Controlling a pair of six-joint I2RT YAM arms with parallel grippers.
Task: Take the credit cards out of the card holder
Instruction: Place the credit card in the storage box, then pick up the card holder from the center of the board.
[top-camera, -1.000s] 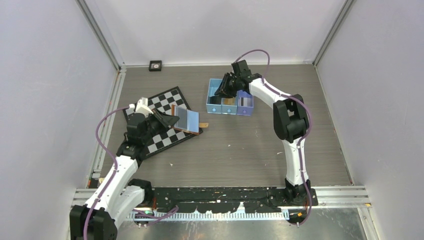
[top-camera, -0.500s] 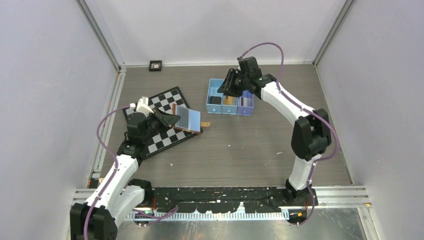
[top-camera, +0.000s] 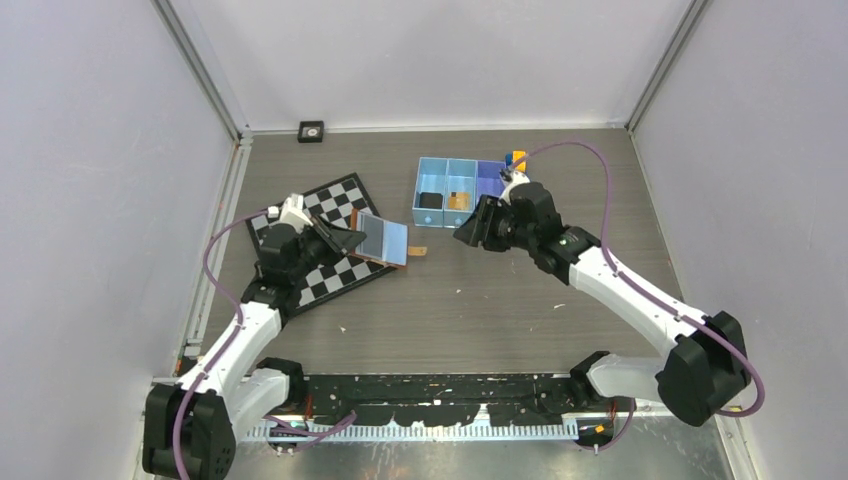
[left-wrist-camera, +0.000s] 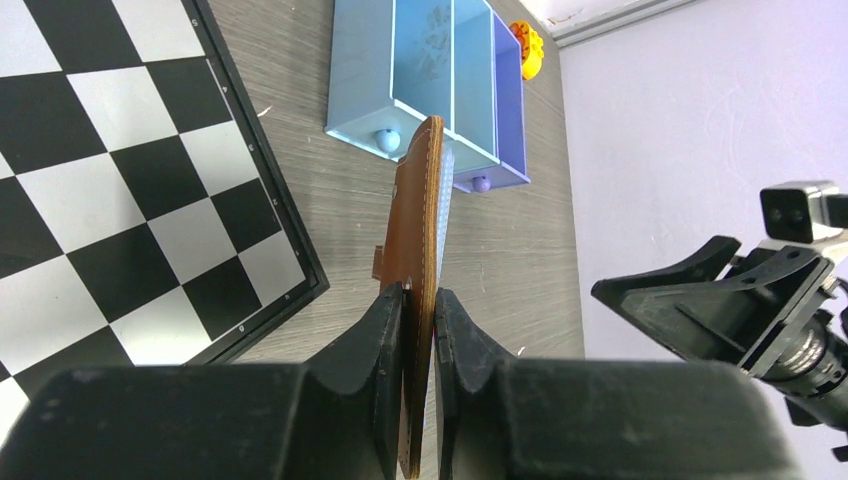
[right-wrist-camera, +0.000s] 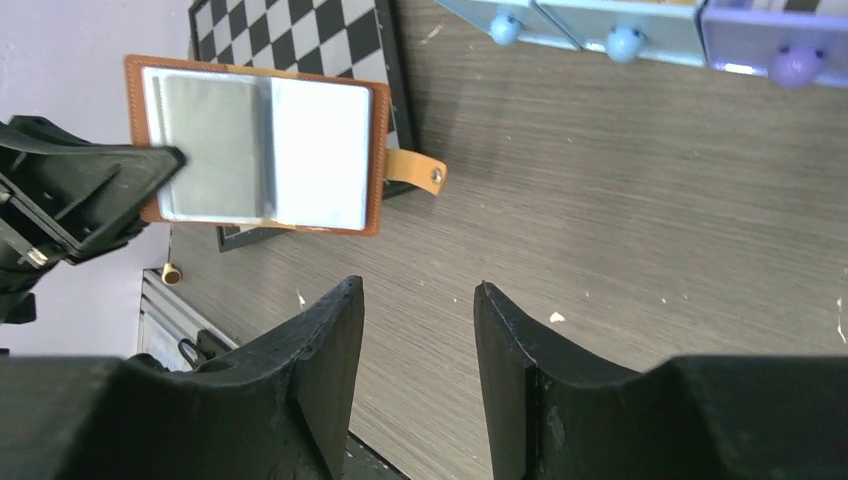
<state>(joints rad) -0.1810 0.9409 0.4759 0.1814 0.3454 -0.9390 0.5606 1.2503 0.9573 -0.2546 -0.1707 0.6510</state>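
The card holder (top-camera: 385, 238), brown with a grey-silver inside, hangs open above the chessboard's right edge. My left gripper (top-camera: 345, 238) is shut on its left edge. In the left wrist view the holder (left-wrist-camera: 420, 210) stands edge-on between the shut fingers (left-wrist-camera: 395, 330). The right wrist view shows a grey card (right-wrist-camera: 208, 145) and a pale one (right-wrist-camera: 320, 150) in its sleeves. My right gripper (top-camera: 468, 232) hovers open and empty just right of the holder, its fingertips (right-wrist-camera: 340, 300) apart over bare table. A dark card (top-camera: 430, 200) and an orange-brown card (top-camera: 458, 200) lie in the tray.
The blue three-compartment tray (top-camera: 447, 161) stands at the back centre, with a yellow-and-blue block (top-camera: 517, 160) at its right end. A chessboard (top-camera: 320, 275) lies under the left arm. A small black square (top-camera: 311, 129) sits by the back wall.
My right arm has swung from over the tray down and forward to beside the holder, its jaws opening wider. The left gripper and the holder have shifted slightly right.
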